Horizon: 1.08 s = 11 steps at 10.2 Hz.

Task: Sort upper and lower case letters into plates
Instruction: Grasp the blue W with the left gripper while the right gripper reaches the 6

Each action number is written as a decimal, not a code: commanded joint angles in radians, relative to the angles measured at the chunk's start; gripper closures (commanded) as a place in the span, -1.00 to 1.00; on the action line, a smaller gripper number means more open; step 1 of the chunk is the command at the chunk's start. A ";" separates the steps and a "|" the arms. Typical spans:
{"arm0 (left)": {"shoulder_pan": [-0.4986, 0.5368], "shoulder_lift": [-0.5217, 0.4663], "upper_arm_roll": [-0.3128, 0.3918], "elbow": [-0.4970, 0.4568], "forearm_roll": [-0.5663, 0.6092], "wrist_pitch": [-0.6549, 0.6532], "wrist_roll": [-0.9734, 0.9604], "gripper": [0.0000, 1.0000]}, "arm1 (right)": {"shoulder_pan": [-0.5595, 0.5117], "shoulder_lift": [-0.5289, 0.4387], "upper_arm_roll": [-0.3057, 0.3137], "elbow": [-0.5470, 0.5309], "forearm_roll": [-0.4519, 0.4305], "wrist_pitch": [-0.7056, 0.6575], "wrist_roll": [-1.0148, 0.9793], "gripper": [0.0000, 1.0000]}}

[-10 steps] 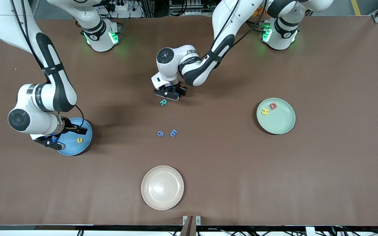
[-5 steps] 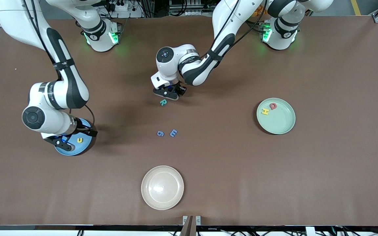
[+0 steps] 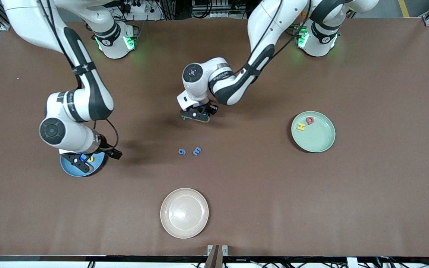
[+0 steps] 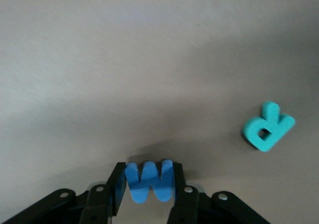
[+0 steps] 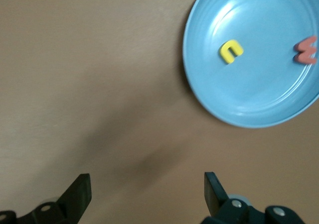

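Observation:
My left gripper (image 3: 196,114) (image 4: 148,178) is shut on the blue letter (image 4: 149,186), an M or W, held just above the table. The teal R (image 4: 267,126) lies flat on the cloth close beside it. Blue g (image 3: 181,152) and blue m (image 3: 197,150) lie nearer to the front camera. The mint green plate (image 3: 324,143) holds the yellow H (image 3: 301,127) and red Q (image 3: 310,120). My right gripper (image 3: 81,162) (image 5: 147,194) hangs open and empty over the edge of the sky blue plate (image 3: 66,168) (image 5: 259,94), which holds the yellow u (image 5: 231,51) and red w (image 5: 306,50).
A cream-beige plate (image 3: 184,212) with nothing in it sits near the table's front edge, nearer to the camera than the g and m. Bare brown cloth lies between the plates.
The right arm has drawn away from over the sky blue plate toward the table's middle. The left gripper has closed on the blue letter, lifted it and now hides the teal R in the front view.

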 commanded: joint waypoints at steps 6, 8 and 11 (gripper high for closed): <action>0.347 -0.228 -0.155 -0.078 -0.019 -0.330 0.576 0.55 | 0.185 0.098 -0.003 0.068 0.075 0.136 0.532 -1.00; 0.421 -0.295 -0.155 -0.153 -0.092 -0.357 0.708 0.55 | 0.281 0.192 -0.005 0.137 0.069 0.163 0.725 -1.00; 0.565 -0.396 -0.154 -0.312 -0.083 -0.358 0.977 0.55 | 0.339 0.232 -0.003 0.188 0.069 0.168 0.864 -1.00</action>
